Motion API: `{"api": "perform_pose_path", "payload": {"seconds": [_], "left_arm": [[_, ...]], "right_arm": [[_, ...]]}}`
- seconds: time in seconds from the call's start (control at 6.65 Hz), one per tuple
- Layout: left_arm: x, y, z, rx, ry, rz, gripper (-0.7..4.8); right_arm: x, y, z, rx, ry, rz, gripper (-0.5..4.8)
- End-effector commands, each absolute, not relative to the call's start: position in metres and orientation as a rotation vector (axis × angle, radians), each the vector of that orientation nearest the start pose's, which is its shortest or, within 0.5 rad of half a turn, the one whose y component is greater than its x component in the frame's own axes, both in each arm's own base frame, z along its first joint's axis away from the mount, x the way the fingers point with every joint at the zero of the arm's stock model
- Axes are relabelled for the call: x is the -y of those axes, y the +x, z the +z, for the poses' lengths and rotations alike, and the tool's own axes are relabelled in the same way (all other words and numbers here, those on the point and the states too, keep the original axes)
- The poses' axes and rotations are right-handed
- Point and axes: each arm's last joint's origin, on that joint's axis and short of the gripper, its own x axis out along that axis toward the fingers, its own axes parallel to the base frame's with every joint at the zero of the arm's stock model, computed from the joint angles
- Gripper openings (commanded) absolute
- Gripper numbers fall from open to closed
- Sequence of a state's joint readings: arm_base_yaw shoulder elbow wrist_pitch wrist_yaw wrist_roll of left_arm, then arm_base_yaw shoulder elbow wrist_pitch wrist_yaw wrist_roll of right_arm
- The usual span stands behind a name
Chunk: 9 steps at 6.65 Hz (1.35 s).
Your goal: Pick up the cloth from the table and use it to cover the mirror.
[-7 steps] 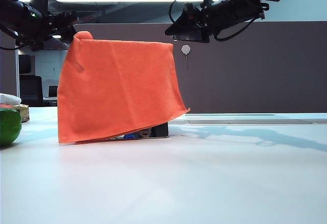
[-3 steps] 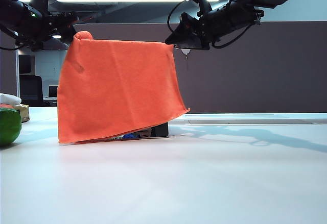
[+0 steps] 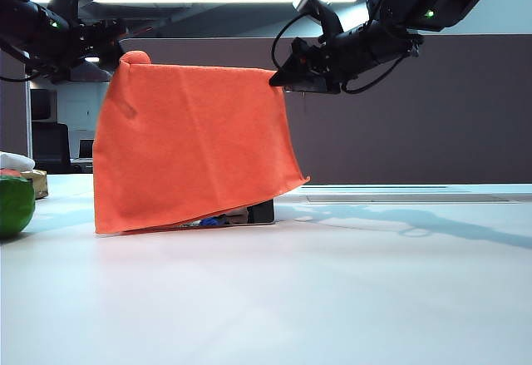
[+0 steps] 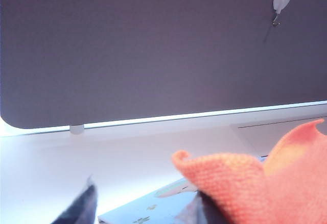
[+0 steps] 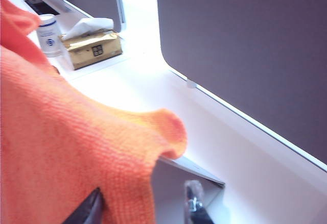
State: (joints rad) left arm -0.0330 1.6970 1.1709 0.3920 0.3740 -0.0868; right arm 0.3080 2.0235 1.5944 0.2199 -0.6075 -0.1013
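My left claw [image 3: 116, 49] hangs at the upper left corner of the cloth [image 3: 191, 149], its fingers [image 4: 82, 208] spread wide and released; in my left wrist view a ruffled orange corner sits just beside one finger, not pinched between them. My right claw [image 3: 283, 78] is up at the cloth's upper right corner. In my right wrist view its two dark fingers [image 5: 196, 208] stand apart, one on each side of the cloth's hem, with the grey back of the mirror [image 5: 176, 183] between them; whether they grip the fabric or only straddle it I cannot tell.

The cloth drapes over the upright mirror [image 3: 259, 212] like a tent, covering nearly all of it. Only a dark strip of the panel shows at the lower right, under the slanting hem. The mirror stands on the white table [image 3: 332, 298], and the cloth's lower left edge reaches down to the table.

Farther out, a green round object [image 3: 12, 205] sits at the left edge of the exterior view. My right wrist view shows a tissue box [image 5: 92, 48] and a small white container [image 5: 49, 35] beyond the cloth. A grey-brown partition [image 3: 416, 115] runs along the far side of the table.
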Motion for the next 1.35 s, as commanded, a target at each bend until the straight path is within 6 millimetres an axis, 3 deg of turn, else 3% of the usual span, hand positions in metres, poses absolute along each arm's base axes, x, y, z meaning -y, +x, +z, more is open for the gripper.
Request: {"api": "perform_pose_path", "payload": {"seconds": [0.15,0.3,0.45,0.9,1.2,1.35], "left_arm": [[0.025,0.388,0.285,-0.137,-0.106,-0.412,2.47],[0.025,0.388,0.285,-0.137,-0.106,-0.411,2.47],[0.024,0.388,0.285,-0.137,-0.106,-0.408,2.47],[0.014,0.388,0.285,-0.135,-0.108,-0.381,2.47],[-0.016,0.389,0.285,-0.129,-0.111,-0.212,2.47],[-0.020,0.389,0.285,-0.127,-0.110,-0.188,2.47]], "right_arm": [[-0.161,0.448,0.279,-0.133,-0.046,0.947,2.03],[-0.162,0.447,0.279,-0.137,-0.034,0.981,0.38],[-0.161,0.447,0.277,-0.160,-0.032,0.960,-0.01],[-0.160,0.448,0.273,-0.199,-0.035,0.896,-0.01],[-0.158,0.447,0.265,-0.282,-0.039,0.855,-0.01],[-0.158,0.446,0.264,-0.301,-0.038,0.855,-0.01]]}}
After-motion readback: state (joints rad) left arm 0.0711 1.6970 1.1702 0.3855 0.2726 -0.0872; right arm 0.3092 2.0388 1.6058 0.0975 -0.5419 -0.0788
